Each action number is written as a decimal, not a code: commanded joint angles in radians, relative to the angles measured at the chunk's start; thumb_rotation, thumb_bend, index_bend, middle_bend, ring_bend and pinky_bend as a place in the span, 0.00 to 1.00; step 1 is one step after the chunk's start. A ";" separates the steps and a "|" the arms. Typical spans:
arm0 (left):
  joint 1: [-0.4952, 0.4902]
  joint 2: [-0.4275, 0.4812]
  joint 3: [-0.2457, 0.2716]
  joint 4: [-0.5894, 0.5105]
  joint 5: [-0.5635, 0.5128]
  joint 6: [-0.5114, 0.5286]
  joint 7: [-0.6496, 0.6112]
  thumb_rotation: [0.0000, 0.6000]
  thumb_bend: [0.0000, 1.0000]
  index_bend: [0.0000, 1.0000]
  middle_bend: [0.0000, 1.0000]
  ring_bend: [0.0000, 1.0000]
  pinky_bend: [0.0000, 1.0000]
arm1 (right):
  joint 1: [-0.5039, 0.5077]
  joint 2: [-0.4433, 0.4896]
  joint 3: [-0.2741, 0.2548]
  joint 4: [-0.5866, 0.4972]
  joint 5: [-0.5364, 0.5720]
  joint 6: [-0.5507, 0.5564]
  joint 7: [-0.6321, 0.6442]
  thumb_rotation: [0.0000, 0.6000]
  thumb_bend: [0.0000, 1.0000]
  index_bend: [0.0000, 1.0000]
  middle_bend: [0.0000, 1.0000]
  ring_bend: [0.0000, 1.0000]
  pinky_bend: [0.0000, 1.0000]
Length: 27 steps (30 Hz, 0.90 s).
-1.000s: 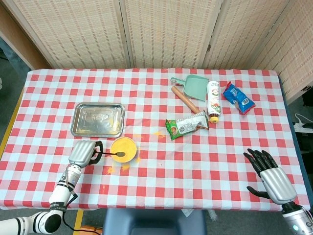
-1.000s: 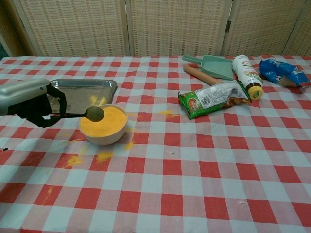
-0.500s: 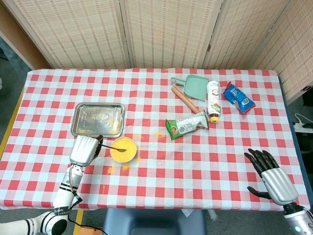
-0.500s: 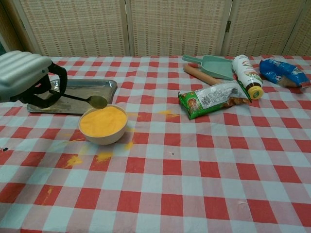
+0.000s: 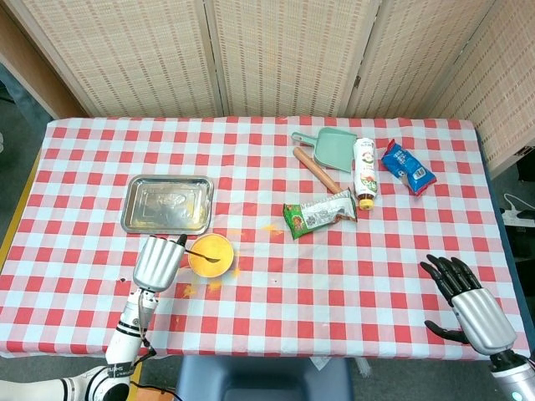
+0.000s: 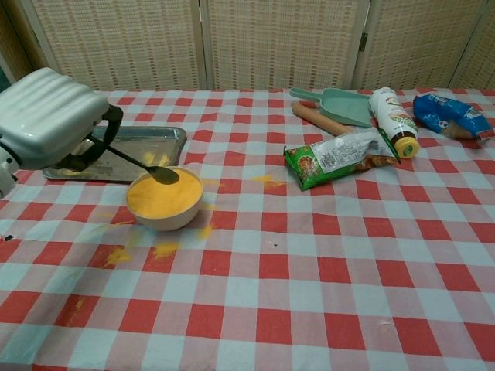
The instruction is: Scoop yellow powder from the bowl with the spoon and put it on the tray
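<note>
L hand (image 6: 48,116) grips the spoon (image 6: 147,165) by the end of its handle, fingers curled round it, back of hand up and tilted. Spoon slopes down and away to the hand's right, its dark head sitting over the bowl (image 5: 211,255) w/ the yellow powder (image 6: 162,195), near the far rim. Can't tell if the head is touching the powder or just above it; looks empty or close to it.

Bowl is just right of the hand, nearly under the fingertips. The steel tray (image 5: 167,204) lies beyond the hand, close behind the bowl, w/ a few yellow flecks on its floor in chest view. Spilled powder (image 6: 158,250) spots the checked cloth (image 6: 309,263) on the near side of the bowl, more by the snack packet.

Handling call: spoon is thin, stiff, light, and held far out on the handle, so any wrist roll tips the head. Powder is loose and fine, will slide off if the head isn't kept level; the spills suggest just that. Bowl looks small and light, could skid if the spoon pushes its wall. Best to dig shallow and lift flat.

Well off to the right: green snack packet (image 5: 320,215), wooden rolling pin (image 5: 315,169), green dustpan (image 5: 331,145), a bottle (image 5: 364,172), blue bag (image 5: 408,167).

R hand (image 5: 468,299) hangs over the table's near right corner, fingers spread, holding nothing.
</note>
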 commanded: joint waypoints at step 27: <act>-0.072 -0.133 -0.079 0.052 -0.219 -0.073 0.324 1.00 0.79 0.92 1.00 1.00 1.00 | -0.005 0.007 0.011 0.008 0.018 0.008 0.019 1.00 0.09 0.00 0.00 0.00 0.00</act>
